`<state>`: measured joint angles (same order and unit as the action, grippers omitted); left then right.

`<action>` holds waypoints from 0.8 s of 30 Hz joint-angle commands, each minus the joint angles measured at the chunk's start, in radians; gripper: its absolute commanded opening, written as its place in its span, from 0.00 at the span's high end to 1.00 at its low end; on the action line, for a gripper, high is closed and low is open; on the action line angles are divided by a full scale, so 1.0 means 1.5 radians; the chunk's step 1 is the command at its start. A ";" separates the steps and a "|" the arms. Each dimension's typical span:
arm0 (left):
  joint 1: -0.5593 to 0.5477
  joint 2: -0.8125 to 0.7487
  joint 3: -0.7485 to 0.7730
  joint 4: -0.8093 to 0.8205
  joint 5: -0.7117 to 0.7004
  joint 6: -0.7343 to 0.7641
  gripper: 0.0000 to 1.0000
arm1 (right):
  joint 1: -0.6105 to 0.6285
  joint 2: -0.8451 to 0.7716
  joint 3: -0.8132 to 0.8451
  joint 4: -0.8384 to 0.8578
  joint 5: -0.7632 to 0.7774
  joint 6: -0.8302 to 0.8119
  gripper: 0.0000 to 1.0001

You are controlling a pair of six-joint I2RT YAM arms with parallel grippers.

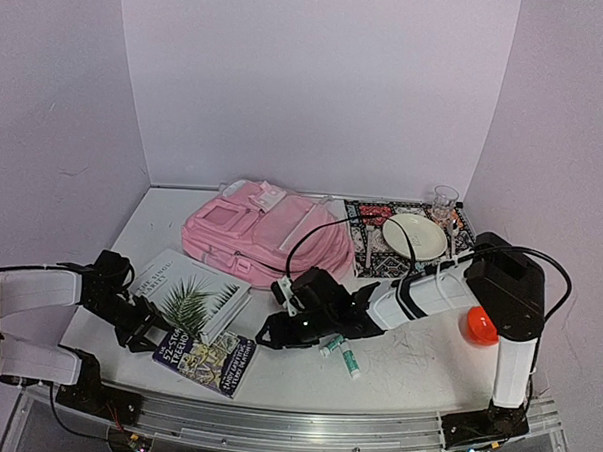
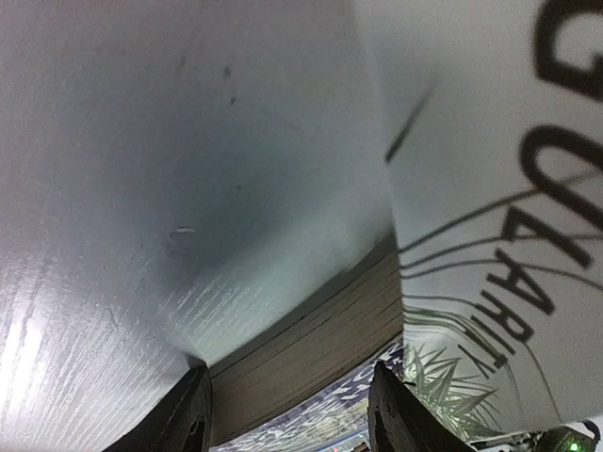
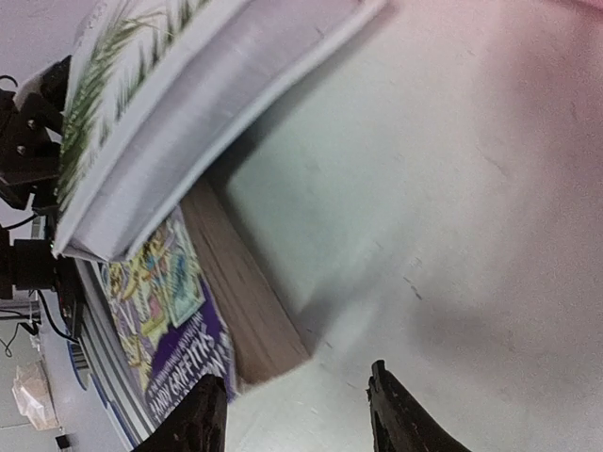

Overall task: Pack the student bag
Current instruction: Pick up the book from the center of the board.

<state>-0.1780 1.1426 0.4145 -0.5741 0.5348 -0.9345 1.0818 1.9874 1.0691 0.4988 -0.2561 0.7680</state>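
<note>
Overhead and wrist views of the packing table. The large soft pink fabric student bag [image 1: 266, 232] lies flat at the far middle of the white table [image 1: 415, 376], pockets upward, well apart from both grippers. In front of it and to the left lies a white hardback book with a green palm-leaf cover [image 1: 191, 295], its near edge overlapping a dark purple paperback book with a busy illustrated cover [image 1: 208, 361]. The left gripper [image 2: 287, 391] sits low at the left side of the two books, its fingers spread, with the paperback's page edges in view beyond the gap and nothing pinched. The right gripper [image 3: 294, 381] hovers low over bare table just right of the books, its fingers likewise spread and holding nothing. Two small white-and-green tubes [image 1: 342, 354] lie near the right arm. To the right of the bag, a patterned red-and-black placemat [image 1: 372, 251] carries a round cream plate [image 1: 415, 236], and a clear drinking glass [image 1: 444, 202] stands at its far edge.
</note>
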 commanded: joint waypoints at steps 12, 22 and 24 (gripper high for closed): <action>-0.029 0.027 0.009 0.042 0.031 0.000 0.43 | 0.000 0.055 0.052 0.044 -0.130 0.029 0.49; -0.039 0.032 0.004 0.051 0.025 -0.011 0.43 | 0.002 0.068 0.078 0.061 -0.170 0.022 0.76; -0.041 0.035 0.004 0.054 0.024 -0.011 0.43 | 0.002 0.069 0.083 0.064 -0.180 0.019 0.77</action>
<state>-0.2240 1.1795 0.4160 -0.5398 0.5728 -0.9469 1.0729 2.0850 1.1468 0.5751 -0.4528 0.8101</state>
